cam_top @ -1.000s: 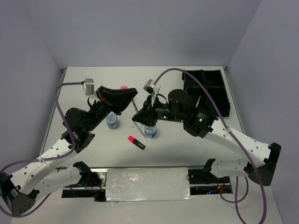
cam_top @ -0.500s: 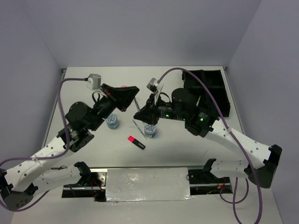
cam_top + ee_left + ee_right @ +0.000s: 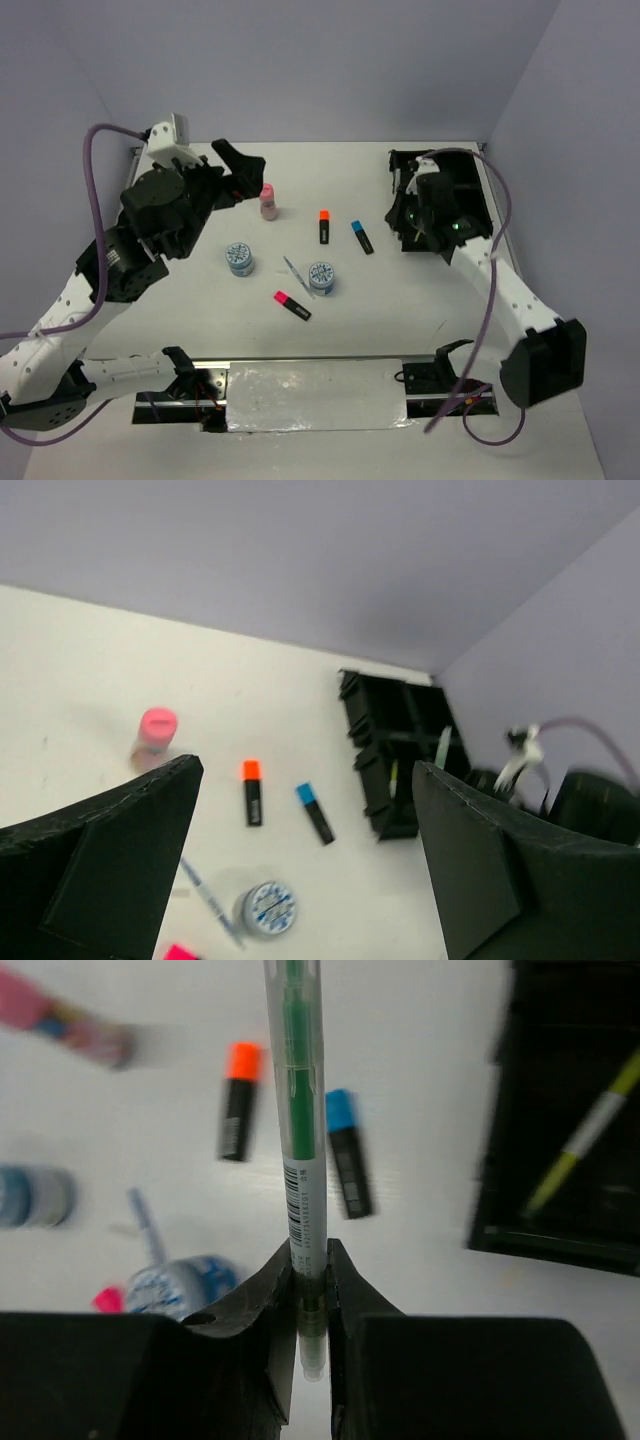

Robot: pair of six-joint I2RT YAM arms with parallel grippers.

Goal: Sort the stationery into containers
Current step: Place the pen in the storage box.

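- Left gripper (image 3: 232, 165): far to the left of the black plastic compartment tray (image 3: 486, 200). It hangs raised with its jaws spread wide and nothing between them.
- Loose on the white table (image 3: 420, 300), all left of the tray:
  - small pink bottle (image 3: 268, 202), upright
  - two round blue-white patterned tubs (image 3: 239, 259) (image 3: 321, 277)
  - thin pale pen (image 3: 294, 272), lying beside the tub nearer the tray
  - pink-capped black highlighter (image 3: 292, 304)
  - orange-capped black highlighter (image 3: 324, 227)
  - blue-capped black highlighter (image 3: 362, 237), the closest to the tray
- Right gripper (image 3: 308, 1260): above the tray's left wall, fingers pinching a clear-barrelled pen with a green core (image 3: 300, 1110) low on its barrel. Most of the barrel sticks out past the fingertips.
- Tray: a yellow-green pen (image 3: 585, 1135) already lies in one compartment.
- Step, as I judge it: delivering the held pen. Next the gripper should move further over the tray, line the barrel up with a long compartment, lower it and release.
- Room: the tray sits against the table's right edge, with the side wall close behind it. There is little margin there, and the long barrel could catch a divider. Left of the tray the table is open between the scattered pieces.
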